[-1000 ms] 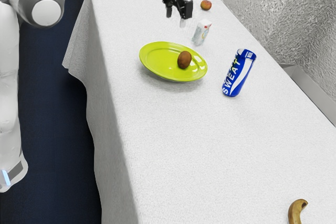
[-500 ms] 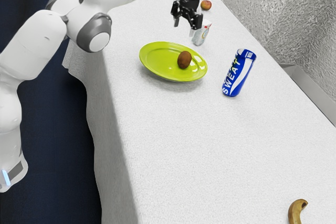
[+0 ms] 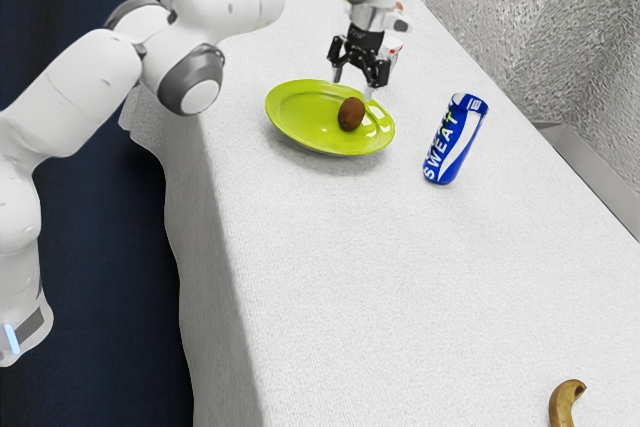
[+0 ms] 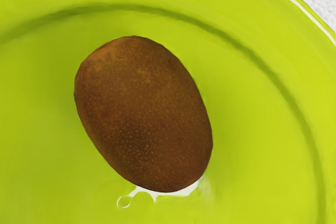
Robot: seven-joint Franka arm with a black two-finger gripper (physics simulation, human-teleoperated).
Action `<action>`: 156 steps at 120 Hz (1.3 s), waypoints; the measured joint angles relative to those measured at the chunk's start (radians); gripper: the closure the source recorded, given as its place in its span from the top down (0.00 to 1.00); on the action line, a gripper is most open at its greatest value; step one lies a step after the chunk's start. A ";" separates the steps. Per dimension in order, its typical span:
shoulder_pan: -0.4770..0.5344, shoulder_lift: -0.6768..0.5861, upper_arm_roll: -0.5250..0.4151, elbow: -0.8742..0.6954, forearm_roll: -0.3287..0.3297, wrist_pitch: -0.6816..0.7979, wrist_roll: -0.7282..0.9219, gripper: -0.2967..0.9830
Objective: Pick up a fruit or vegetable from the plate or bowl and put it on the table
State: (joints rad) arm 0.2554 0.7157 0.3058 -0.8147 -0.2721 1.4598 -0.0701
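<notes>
My gripper (image 3: 353, 94) is open in the exterior view, pointing down just above the green plate, with its two fingers well apart and the kiwi right below them. The brown kiwi (image 3: 351, 115) lies on the green plate (image 3: 300, 122), toward the plate's exterior-view right side. In the wrist view the kiwi (image 4: 144, 114) appears large and whole on the plate (image 4: 252, 182), under my hand. The white tablecloth (image 3: 350, 277) covers the table around the plate.
A blue can (image 3: 455, 139) stands on the exterior view's right of the plate. Behind my gripper is a small white carton (image 3: 396, 50), partly hidden. A banana (image 3: 566, 405) lies at the exterior view's lower right. A wall rises along the table's far side.
The arm has swung toward the exterior view's right and my gripper has come down from beyond the plate to just over the kiwi. The kiwi and plate have stayed put.
</notes>
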 joint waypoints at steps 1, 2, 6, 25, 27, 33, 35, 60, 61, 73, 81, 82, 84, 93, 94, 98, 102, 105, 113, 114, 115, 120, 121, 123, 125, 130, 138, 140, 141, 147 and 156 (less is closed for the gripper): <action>-0.001 0.001 0.000 0.000 -0.001 0.001 -0.001 0.77; -0.002 0.003 0.000 0.000 -0.001 0.002 -0.002 0.77; -0.004 0.008 -0.001 0.000 -0.005 0.007 -0.006 0.77; -0.007 0.026 0.002 0.001 -0.020 0.025 -0.023 0.77; -0.005 0.027 0.003 0.001 -0.020 0.026 -0.025 0.77; 0.002 0.030 0.005 0.002 -0.022 0.030 -0.029 0.77; 0.003 0.033 0.005 0.002 -0.022 0.031 -0.031 0.77; 0.029 0.132 0.005 0.155 -0.031 0.017 -0.045 0.77; 0.029 0.136 0.005 0.157 -0.031 0.016 -0.045 0.77; 0.031 0.158 0.004 0.169 -0.037 0.011 -0.051 0.77; 0.031 0.171 0.006 0.171 -0.042 0.010 -0.054 0.78; 0.031 0.172 0.006 0.171 -0.043 0.010 -0.054 0.78; 0.031 0.175 0.006 0.171 -0.045 0.010 -0.055 0.77; 0.031 0.188 0.007 0.170 -0.050 0.011 -0.058 0.77; 0.031 0.189 0.007 0.170 -0.050 0.011 -0.058 0.77; 0.031 0.193 0.007 0.170 -0.052 0.012 -0.059 0.77; 0.031 0.198 0.007 0.170 -0.053 0.012 -0.060 0.77; 0.031 0.204 0.006 0.170 -0.053 0.012 -0.061 0.77; 0.032 0.211 0.007 0.170 -0.057 0.013 -0.063 0.77; 0.032 0.212 0.007 0.170 -0.058 0.013 -0.063 0.77; 0.032 0.212 0.008 0.170 -0.059 0.013 -0.064 0.77; 0.032 0.213 0.008 0.170 -0.062 0.014 -0.065 0.76; 0.032 0.214 0.008 0.170 -0.062 0.014 -0.065 0.76; 0.034 0.214 0.007 0.170 -0.063 0.014 -0.065 0.75; 0.037 0.214 0.007 0.171 -0.064 0.014 -0.066 0.75; 0.042 0.216 0.006 0.172 -0.066 0.014 -0.067 0.74; 0.055 0.222 0.003 0.178 -0.068 0.014 -0.068 0.74; 0.058 0.225 0.003 0.181 -0.069 0.014 -0.068 0.73; 0.059 0.227 0.002 0.182 -0.070 0.014 -0.068 0.72; 0.063 0.232 0.003 0.185 -0.074 0.014 -0.069 0.65; 0.066 0.235 0.002 0.188 -0.078 0.015 -0.070 0.54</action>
State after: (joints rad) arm 0.3211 0.9506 0.3075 -0.6271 -0.3496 1.4743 -0.1401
